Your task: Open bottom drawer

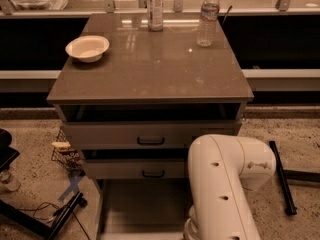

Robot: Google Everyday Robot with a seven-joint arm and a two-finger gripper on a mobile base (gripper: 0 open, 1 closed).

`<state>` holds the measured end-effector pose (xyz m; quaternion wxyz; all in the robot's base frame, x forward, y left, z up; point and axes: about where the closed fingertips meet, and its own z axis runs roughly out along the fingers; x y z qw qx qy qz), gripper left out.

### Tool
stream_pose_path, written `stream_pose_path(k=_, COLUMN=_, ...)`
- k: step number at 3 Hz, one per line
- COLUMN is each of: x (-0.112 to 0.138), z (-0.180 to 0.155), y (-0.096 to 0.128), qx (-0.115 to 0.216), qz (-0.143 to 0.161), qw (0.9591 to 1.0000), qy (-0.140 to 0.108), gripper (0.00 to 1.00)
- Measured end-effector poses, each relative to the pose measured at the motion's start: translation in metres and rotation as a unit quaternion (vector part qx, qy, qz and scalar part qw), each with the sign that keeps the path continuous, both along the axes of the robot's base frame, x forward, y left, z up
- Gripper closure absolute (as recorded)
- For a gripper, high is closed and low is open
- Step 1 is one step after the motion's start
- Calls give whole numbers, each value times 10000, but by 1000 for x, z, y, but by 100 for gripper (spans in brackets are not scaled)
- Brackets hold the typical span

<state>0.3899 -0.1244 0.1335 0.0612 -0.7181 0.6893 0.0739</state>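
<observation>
Seemingly, only one camera view is given, and in it the gripper is hidden below the lower edge, under the white arm (pixel 225 184); whether it is released or clenched cannot be told. A straight, level pull away from the cabinet is judged best, so that the runners are not jammed. The bottom drawer (pixel 142 204) is seen drawn out just left of the gripper's place, its pale interior exposed beneath the two upper drawer fronts (pixel 150 134).
</observation>
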Motion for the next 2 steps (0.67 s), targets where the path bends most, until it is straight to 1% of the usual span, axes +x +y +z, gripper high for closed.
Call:
stream_pose_path(k=1, x=-13, z=8, y=-9, qx=-119, qz=-74, qw=9999, qy=75, gripper=100)
stream_pose_path(k=2, x=-50, z=23, y=-19, qx=-85, qz=-107, qw=9992, qy=374, gripper=100)
